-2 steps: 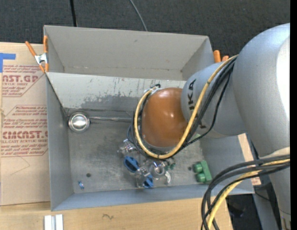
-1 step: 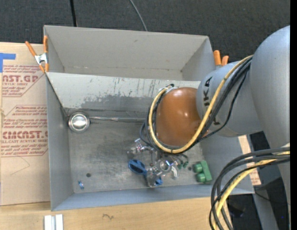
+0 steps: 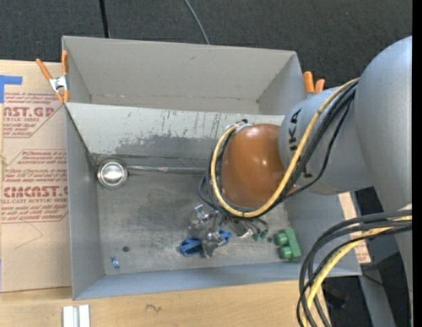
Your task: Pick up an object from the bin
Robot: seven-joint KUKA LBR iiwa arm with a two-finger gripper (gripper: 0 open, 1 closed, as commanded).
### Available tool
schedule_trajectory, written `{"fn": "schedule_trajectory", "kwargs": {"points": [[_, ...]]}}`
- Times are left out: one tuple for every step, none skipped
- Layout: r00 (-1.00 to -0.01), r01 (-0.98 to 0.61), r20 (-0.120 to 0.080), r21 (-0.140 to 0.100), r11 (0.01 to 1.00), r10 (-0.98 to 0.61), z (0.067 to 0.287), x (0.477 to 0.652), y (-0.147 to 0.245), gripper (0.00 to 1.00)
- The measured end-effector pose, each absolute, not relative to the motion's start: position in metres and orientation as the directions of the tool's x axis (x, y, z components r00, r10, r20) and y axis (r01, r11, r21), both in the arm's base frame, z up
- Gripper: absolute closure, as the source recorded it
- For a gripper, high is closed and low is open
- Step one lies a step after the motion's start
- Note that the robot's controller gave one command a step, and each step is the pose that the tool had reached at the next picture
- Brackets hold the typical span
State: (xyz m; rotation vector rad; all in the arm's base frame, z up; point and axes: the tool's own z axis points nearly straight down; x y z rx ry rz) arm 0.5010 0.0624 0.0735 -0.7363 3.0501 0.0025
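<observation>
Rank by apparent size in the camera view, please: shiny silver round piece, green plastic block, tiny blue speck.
Largest, alike and unranked: shiny silver round piece, green plastic block.
Smallest: tiny blue speck.

Arm [image 3: 374, 135] in from right, orange-covered wrist [image 3: 250, 165] bent down, pincer [image 3: 208, 227] low.

The setting looks like a robotics lab or test cell, not a home or a shop. A large grey industrial arm [image 3: 378, 128] takes up the right of the frame, with yellow and black cables [image 3: 308, 136] running along it and an orange cover [image 3: 252, 165] at its wrist. At centre stands a bare grey metal bin [image 3: 177, 67] with a scuffed, scratched floor. Dark carpeted flooring [image 3: 279, 5] runs along the top.
</observation>
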Motion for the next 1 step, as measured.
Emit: {"fn": "schedule_trajectory", "kwargs": {"points": [[-0.773, -0.635, -0.007, -0.004, 0.773, -0.635, 0.2022, 0.5041, 0.0687, 1.0]]}}
